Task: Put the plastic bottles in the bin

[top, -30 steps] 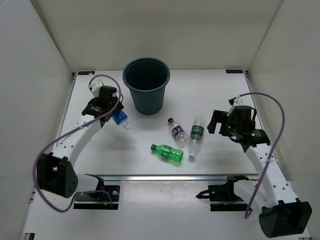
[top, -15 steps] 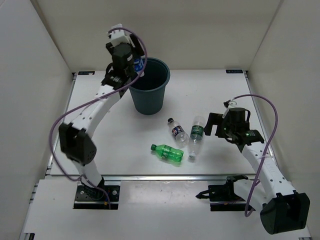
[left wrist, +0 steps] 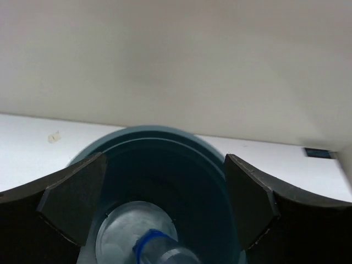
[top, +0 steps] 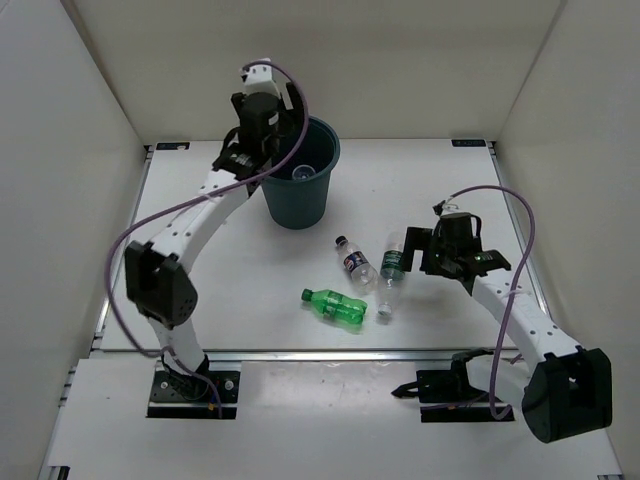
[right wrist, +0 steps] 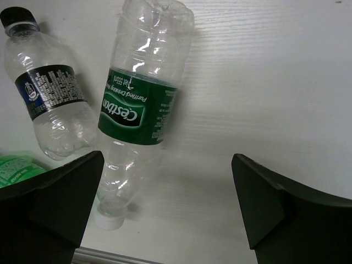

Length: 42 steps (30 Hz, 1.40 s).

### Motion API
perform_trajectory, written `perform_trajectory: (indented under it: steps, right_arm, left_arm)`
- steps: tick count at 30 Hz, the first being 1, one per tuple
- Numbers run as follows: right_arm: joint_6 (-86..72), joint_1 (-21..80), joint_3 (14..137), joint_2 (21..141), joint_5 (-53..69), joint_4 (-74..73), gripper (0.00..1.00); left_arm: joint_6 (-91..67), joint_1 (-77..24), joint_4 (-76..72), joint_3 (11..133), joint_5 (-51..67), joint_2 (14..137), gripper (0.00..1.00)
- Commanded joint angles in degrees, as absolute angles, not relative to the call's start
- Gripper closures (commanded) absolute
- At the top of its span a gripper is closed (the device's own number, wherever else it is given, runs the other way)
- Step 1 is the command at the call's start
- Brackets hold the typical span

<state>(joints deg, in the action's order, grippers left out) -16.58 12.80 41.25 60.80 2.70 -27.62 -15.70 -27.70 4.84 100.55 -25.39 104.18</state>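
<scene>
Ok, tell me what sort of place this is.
Probably a lab robot test cell: a white table boxed in by plain white walls, two arms bolted at its near edge, and just a bin and plastic bottles set out.

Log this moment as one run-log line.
left fingers open over bin | clear bottle inside bin | right fingers open above green-label bottle | dark-label bottle, green bottle on table
</scene>
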Motion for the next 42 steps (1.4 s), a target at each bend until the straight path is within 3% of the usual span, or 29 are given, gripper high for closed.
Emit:
perform_trajectory:
  steps: [1,3,11,14,17,19,20,22,30,39,42]
  right_arm:
    - [-18.98,14.41,42.45,63.01,0.79,-24.26,0.00]
    - [-20.30,14.33,41.66,64.50,1.23,-21.20,0.02]
    - [-22.23,19.15,45.25,76.61,-3.84,-14.86,0.04]
    - [-24.51,20.12,47.63,82.16,-7.19,-14.33,0.07]
    - [-25.22,20.47,48.07,85.51,-9.57,-12.75,0.24]
    - [-25.14,20.83,50.09,86.22,-12.37,-14.05,0.55]
    - [-24.27,21.09,50.79,86.31,-13.09,-14.06,0.66]
    - [-22.68,21.88,54.30,84.47,-17.29,-15.55,0.73]
    - [-1.79,28.03,83.65,87.17,-20.13,-11.36,0.82]
    - [4.92,37.09,128.44,114.32,-10.20,-8.69,0.81]
    - [3.43,37.27,132.80,121.11,-7.31,-6.61,0.77]
  left_arm:
    - [-15.56,-29.08,11.65,100.64,-22.07,91.25,0.01]
    - [-17.74,-30.23,16.77,96.61,-23.99,84.15,0.01]
    - [-31.64,-22.16,31.00,53.75,-15.13,53.74,0.01]
    - [-33.83,-20.75,39.34,48.44,-18.18,45.29,0.02]
    - [-36.20,-19.42,43.94,46.59,-17.32,40.08,0.01]
    - [-37.70,-19.85,44.21,44.05,-15.74,37.10,0.01]
    - [-38.23,-20.39,44.30,43.77,-15.30,36.39,0.02]
    - [-39.02,-21.09,44.73,42.19,-14.07,35.77,0.02]
    - [-37.09,-21.10,45.88,39.56,-11.17,35.95,0.01]
    - [-37.61,-22.93,45.26,37.26,-6.51,36.56,0.02]
    - [-37.44,-23.55,45.26,36.83,-5.19,37.35,0.01]
